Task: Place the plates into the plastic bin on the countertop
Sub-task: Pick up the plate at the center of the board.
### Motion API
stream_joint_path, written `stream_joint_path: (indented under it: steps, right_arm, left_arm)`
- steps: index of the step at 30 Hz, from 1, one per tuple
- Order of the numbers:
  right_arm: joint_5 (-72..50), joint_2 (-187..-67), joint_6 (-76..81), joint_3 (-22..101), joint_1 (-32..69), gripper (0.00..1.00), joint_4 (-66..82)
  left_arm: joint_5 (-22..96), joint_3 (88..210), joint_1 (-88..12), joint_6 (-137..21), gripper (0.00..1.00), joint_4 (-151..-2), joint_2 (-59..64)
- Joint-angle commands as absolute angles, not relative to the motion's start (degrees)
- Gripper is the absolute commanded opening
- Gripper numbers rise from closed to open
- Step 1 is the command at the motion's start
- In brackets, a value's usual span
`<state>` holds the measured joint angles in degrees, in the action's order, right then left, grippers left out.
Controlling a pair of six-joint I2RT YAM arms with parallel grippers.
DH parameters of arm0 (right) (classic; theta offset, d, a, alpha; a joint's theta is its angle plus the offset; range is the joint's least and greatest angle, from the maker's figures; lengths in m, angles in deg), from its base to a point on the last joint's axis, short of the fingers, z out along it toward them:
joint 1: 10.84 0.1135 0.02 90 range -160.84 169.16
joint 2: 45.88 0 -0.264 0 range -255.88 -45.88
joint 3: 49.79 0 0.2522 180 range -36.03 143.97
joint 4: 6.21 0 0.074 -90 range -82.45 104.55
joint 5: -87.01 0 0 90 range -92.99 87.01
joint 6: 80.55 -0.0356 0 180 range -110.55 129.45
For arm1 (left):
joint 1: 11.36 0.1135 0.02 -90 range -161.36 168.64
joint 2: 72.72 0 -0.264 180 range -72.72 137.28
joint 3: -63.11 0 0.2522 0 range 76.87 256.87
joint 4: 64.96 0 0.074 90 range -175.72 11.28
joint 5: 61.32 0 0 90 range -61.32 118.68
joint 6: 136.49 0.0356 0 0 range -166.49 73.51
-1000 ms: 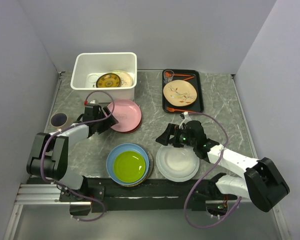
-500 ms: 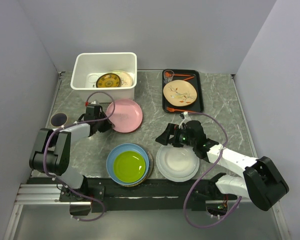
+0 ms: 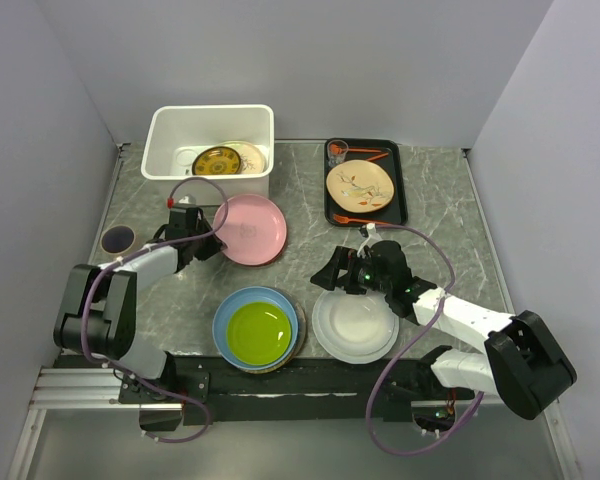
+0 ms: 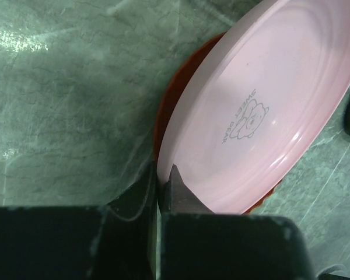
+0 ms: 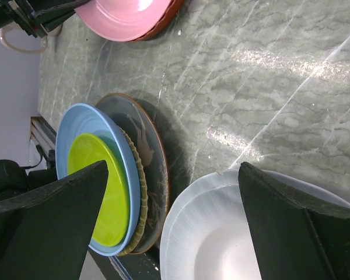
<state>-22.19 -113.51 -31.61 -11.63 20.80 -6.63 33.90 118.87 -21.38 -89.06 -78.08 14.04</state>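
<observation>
From my console, the left gripper [image 4: 161, 178] has its fingers [image 4: 178, 192] closed narrow on the rim of the pink plate [image 4: 256, 111]. One finger is above the lip and one below, pinching at about 9 o'clock on the plate in the top view. The pink plate lies over one red-brown plate [image 4: 175, 87], just off the 5 o'clock corner of the plastic bin [image 3: 212, 118]. The bin stands at 11 o'clock on the countertop [image 3: 430, 200]. The right gripper [image 3: 332, 277] has its fingers spread wide and holds nothing. It hangs over the 11 o'clock edge of the white plate [image 3: 355, 325], and my right wrist view shows two white rims there, one nested on the other. At 9 o'clock from those I count a stack of four: one lime green plate [image 5: 99, 186] on one blue plate [image 5: 76, 128], then a cream-edged plate [image 5: 141, 192], then a dark plate [image 5: 146, 146] at the bottom. Inside the bin I count one gold-patterned brown plate [image 3: 218, 160] and one cream plate [image 3: 248, 155] at its 3 o'clock. At its 9 o'clock is what looks like one pale plate, but I cannot tell for sure. At 1 o'clock on the countertop, one black tray [image 3: 397, 180] carries one peach plate [image 3: 359, 183].
</observation>
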Motion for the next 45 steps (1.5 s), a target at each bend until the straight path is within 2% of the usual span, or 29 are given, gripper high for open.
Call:
stream_joint_path:
  steps: [1, 28, 45]
  right_arm:
    - [-22.50, -113.73, -31.78, -11.77, 21.33, 1.00, -7.57]
    - [-22.23, -114.08, -31.78, -10.46, 22.30, 1.00, -7.04]
    - [-21.71, -113.38, -30.98, -9.22, 22.48, 1.00, -4.93]
  left_arm:
    - [34.92, 119.41, -21.65, -87.89, 0.01, -78.19, 10.43]
    - [36.59, 122.40, -21.73, -86.39, 0.01, -87.07, -2.49]
    - [38.00, 129.42, -21.65, -86.48, 0.01, -86.72, -0.65]
